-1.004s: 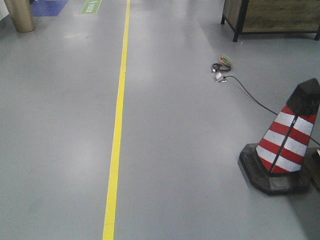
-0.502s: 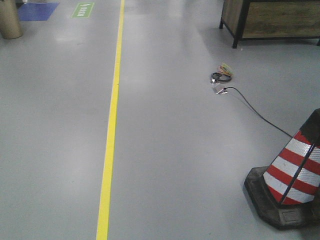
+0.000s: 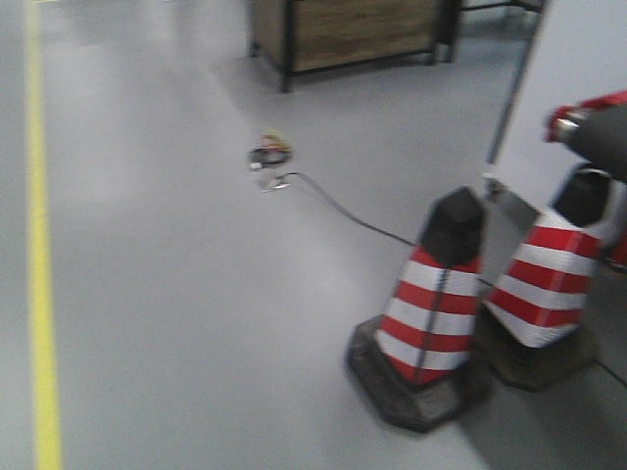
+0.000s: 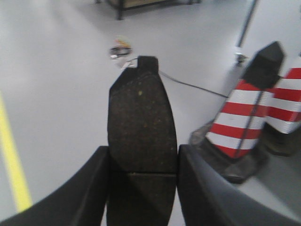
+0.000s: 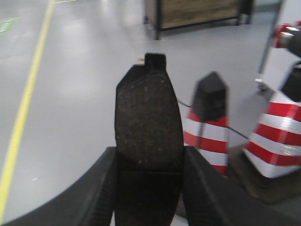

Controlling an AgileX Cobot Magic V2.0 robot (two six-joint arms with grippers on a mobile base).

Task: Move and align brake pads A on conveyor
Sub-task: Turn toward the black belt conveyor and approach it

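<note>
In the left wrist view a dark grey, speckled brake pad [image 4: 141, 117] with a thin groove across it stands lengthwise between my left gripper's [image 4: 143, 186] black fingers, which are shut on its two long edges. The right wrist view shows the same hold: a second brake pad [image 5: 148, 113] is clamped in my right gripper [image 5: 149, 188]. Both pads are carried above the grey floor, pointing forward. The conveyor is out of view. Neither gripper appears in the front view.
Two red-and-white traffic cones [image 3: 431, 294] [image 3: 544, 284] stand ahead on the right. A black cable [image 3: 343, 211] runs across the floor to a small coil [image 3: 269, 152]. A wooden cabinet [image 3: 343, 34] stands at the back, a yellow floor line [image 3: 39, 294] on the left.
The front view has swung to the right: the yellow line slid to the left edge, the cone moved toward the middle, and a second cone came into view.
</note>
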